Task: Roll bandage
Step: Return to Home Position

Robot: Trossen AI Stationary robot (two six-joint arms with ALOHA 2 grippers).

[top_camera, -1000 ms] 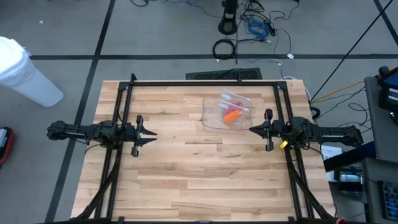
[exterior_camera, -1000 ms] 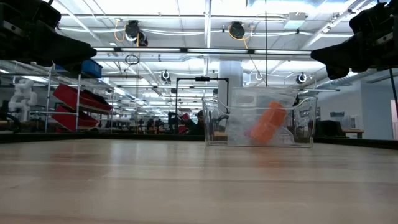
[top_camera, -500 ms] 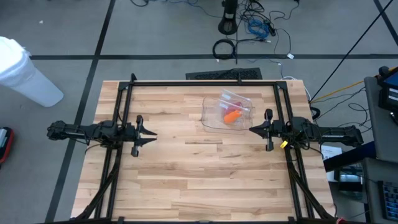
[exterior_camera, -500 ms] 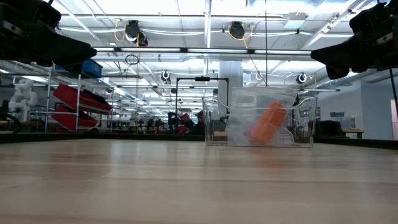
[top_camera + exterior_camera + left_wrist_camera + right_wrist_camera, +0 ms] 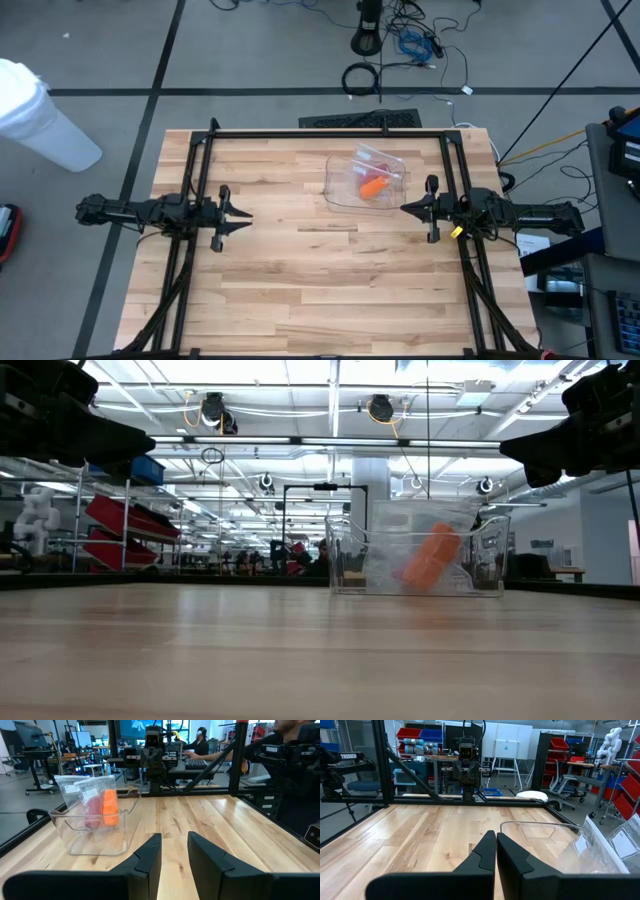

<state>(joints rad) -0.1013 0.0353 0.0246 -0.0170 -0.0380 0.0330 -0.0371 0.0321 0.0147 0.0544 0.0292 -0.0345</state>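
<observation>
The orange rolled bandage (image 5: 372, 186) sits inside a clear zip bag (image 5: 381, 160). The bag stands propped in the transparent bin (image 5: 338, 196), with its top edge leaning out over the bin's far rim. The bin rests on the wooden desk (image 5: 300, 280), in the far half and right of centre. Nothing touches it.

The right gripper (image 5: 404, 209) hangs above the desk just off the bin's right side, pointing inward. Its fingers are closed together on nothing, with only a hairline seam showing between them in the right wrist view. The left gripper (image 5: 244, 216) hovers near the desk's left side, well apart from the bin. Its fingers are parted by a narrow gap and it also holds nothing. Both arms lie stretched level across their side rails, and the low view shows them raised off the wood.

Judging by this, the packing looks finished and the arms look at or very near their rest pose. Doing the step well means any remaining motion should be a straight pull back and away from the desk's centre. That matters most for the right arm, whose gripper is the one close to the bin. A sideways sweep there could clip the bin wall or the protruding bag and tip the load. Neither gripper needs to descend.
</observation>
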